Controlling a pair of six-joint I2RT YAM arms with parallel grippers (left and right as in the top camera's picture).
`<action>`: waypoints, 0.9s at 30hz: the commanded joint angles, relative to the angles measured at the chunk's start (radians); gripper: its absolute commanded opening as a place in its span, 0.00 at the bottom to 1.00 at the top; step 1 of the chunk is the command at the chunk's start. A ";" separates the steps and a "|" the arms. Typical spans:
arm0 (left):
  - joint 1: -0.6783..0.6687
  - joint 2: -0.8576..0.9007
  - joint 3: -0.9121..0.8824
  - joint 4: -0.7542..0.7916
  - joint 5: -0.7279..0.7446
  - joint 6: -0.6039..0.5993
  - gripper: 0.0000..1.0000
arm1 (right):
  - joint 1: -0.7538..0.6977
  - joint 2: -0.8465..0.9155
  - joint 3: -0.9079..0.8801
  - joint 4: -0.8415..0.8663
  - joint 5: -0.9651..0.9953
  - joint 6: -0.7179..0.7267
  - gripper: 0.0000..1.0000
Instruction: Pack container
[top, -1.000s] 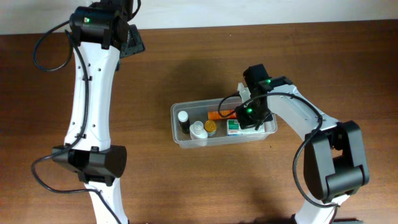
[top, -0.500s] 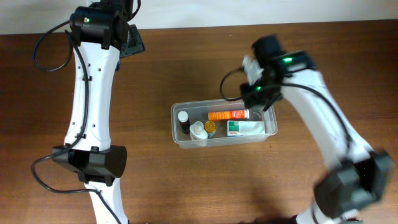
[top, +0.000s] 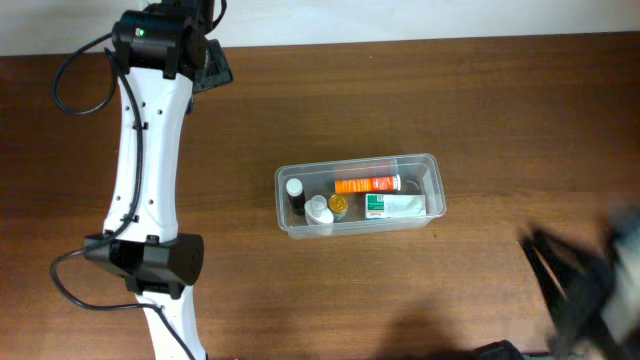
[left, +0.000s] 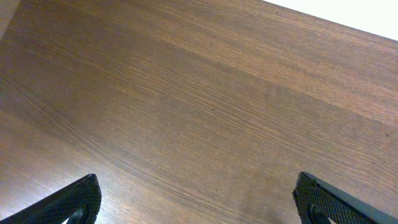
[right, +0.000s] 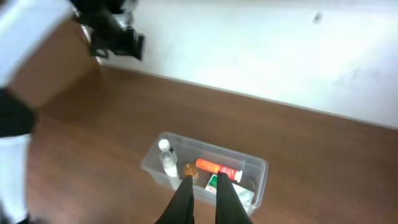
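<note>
Right pincer (right: 204, 194) now clear of container (top: 359, 196).

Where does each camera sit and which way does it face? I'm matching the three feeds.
Overhead: above the table, looking straight down at the clear plastic rectangular container; white left arm shows.
Left wrist: well above bare wooden table; black fingertips wide apart.
Right wrist: high, angled down at the container; right gripper near closed.
Overhead and right wrist share the container.

From overhead I look straight down on the table (top: 480, 110); my left wrist view looks at bare wood from well above; my right wrist view, pulled high, shares the container (top: 360, 197) (right: 205, 171) with overhead.
</note>
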 joint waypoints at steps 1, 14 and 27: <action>0.005 -0.008 0.006 0.001 -0.014 0.013 0.99 | 0.008 -0.172 -0.008 -0.047 -0.002 -0.008 0.08; 0.005 -0.008 0.006 0.001 -0.014 0.013 1.00 | 0.008 -0.680 -0.007 -0.048 0.021 -0.008 0.11; 0.005 -0.008 0.006 0.001 -0.014 0.013 0.99 | 0.010 -0.737 0.048 -0.087 0.132 -0.013 0.98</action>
